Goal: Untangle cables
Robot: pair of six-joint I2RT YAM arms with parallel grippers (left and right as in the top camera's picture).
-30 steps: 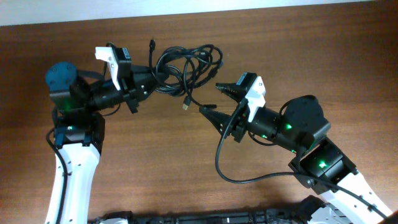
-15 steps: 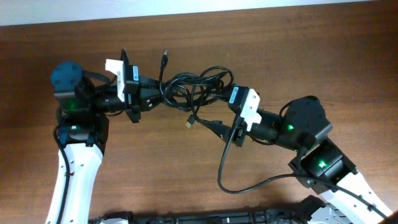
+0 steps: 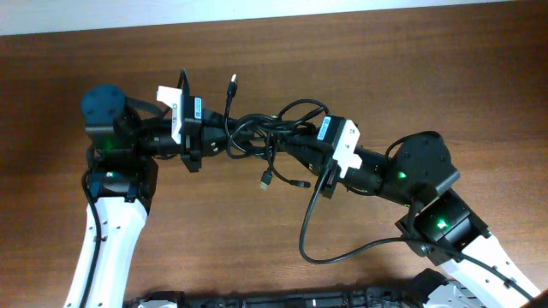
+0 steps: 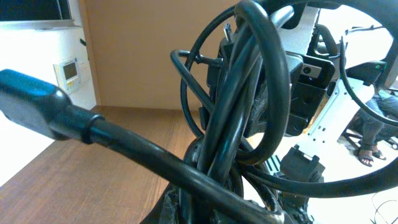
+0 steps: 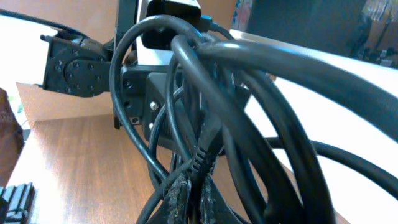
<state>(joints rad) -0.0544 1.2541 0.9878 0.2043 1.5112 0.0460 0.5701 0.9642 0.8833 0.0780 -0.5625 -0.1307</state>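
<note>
Both arms meet over the table. The cables, a black knot of loops, are strung between the two hands. Left gripper is narrow, clamped on its end of the bundle, and the cables run straight out from its tips toward the other arm. Right gripper is also narrow, pinching the opposite end of the knot, tips pointing at the left hand. The hands are near each other with only the bundle between them.

Right wrist view: fingers nearly together, a ribbed strain relief caught between them. Cables fan up and away from the tips and fill the view.

Left wrist view: cables bunch down into the jaws at bottom centre. The pads are dark and mostly covered and the gap itself is hard to see, but the strands converge tight there. A thick moulded plug body juts off to one side of this hand, its cord running back into the bunch.

Loose ends: one plug sticks out just past the left gripper's tips, on the side away from the arm bases. A metal-tipped plug hangs from the knot on the base side, roughly midway between the hands. Another end lies near it, closer to the right gripper. Cannot tell whether these two touch the table.
</note>
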